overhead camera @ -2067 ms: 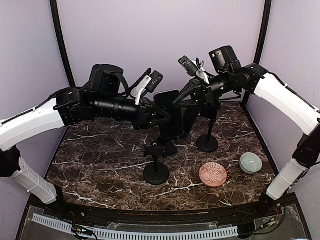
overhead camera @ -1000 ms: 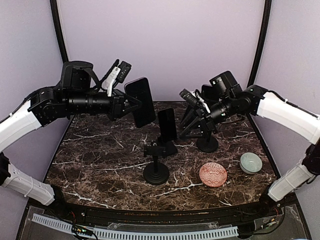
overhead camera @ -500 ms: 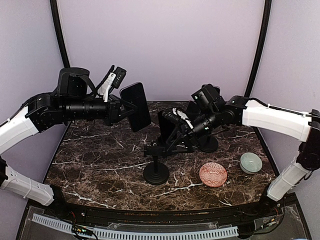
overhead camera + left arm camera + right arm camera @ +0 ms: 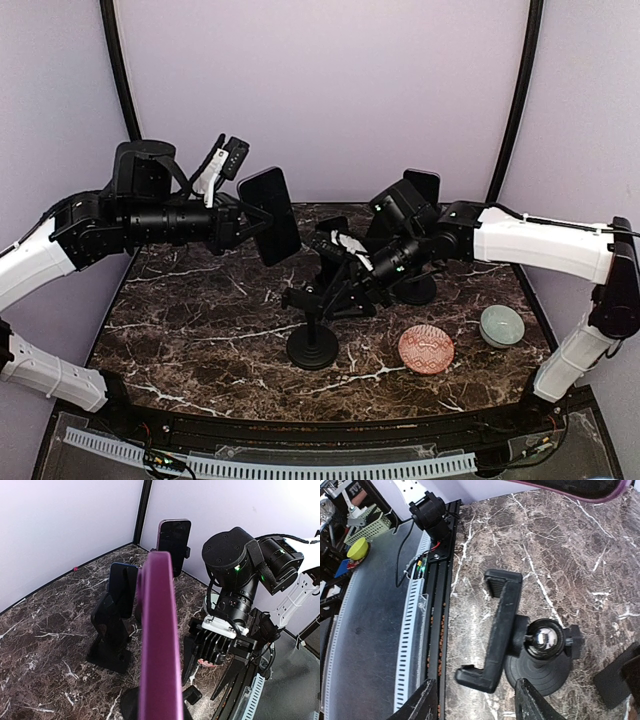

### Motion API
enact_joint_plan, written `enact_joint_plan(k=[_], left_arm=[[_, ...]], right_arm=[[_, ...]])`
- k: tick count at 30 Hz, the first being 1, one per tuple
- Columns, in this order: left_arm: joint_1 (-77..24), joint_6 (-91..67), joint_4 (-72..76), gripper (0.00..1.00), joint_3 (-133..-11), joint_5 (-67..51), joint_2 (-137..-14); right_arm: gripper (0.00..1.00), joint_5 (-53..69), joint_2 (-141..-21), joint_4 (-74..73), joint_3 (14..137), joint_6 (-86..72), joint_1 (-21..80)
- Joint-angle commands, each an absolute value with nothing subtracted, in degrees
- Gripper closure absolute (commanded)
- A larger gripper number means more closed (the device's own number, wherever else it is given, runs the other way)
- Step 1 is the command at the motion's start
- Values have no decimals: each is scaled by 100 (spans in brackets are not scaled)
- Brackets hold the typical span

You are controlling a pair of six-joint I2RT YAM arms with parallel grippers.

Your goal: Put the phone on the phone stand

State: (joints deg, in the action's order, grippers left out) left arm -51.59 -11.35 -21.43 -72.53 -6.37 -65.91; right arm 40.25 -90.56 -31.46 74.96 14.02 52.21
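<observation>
The left fingers (image 4: pixel 243 222) clamp the phone (image 4: pixel 270 213) — edge-on, it hides them; right fingers (image 4: pixel 422 702) spread over the phone stand (image 4: pixel 501 632).

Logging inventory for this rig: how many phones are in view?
3: the purple-cased phone held up by the left arm, a second phone on the low stand mid-table, a third phone clamped high at the back. More could be hidden.

The left arm (image 4: pixel 40 250) and right arm (image 4: pixel 535 240) share glossy white shells — black round joints and forearms beyond, thin cables, green lights on the right wrist.
</observation>
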Motion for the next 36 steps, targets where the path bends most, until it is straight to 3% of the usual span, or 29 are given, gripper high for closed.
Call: enact_joint_plan(k=[1,9,13,19,26,32,36], left_arm=[[-5142,-1184,-1690,100,-7247,-670,-6433],[-5142,-1200,-1647,100,-7124,-638,-6408],[-5142,-1179,-1673,100,-7103,-608,-6399],[-5142,-1210,-1645,100,-7067,-612,-6407],[-5142,-1214,-1635,100,-7049,-624,-6407],[-5142,-1218,-1629,100,-7042,-640,-6411],[-5142,-1230,-1608,100,-7002,-667,-6399]], right_arm=[[45,3669,-9088,-2820,7462,1109,5256],[37,3457,-9261,-2900,7656,885,5397],[37,3111,-9291,-2918,7738,709,5503],[50,2473,-9263,-2961,7823,503,5572],[64,2576,-9176,-2954,7683,605,5572],[59,2774,-8968,-3018,7682,724,5547],[62,2866,-8986,-3049,7752,740,5529]])
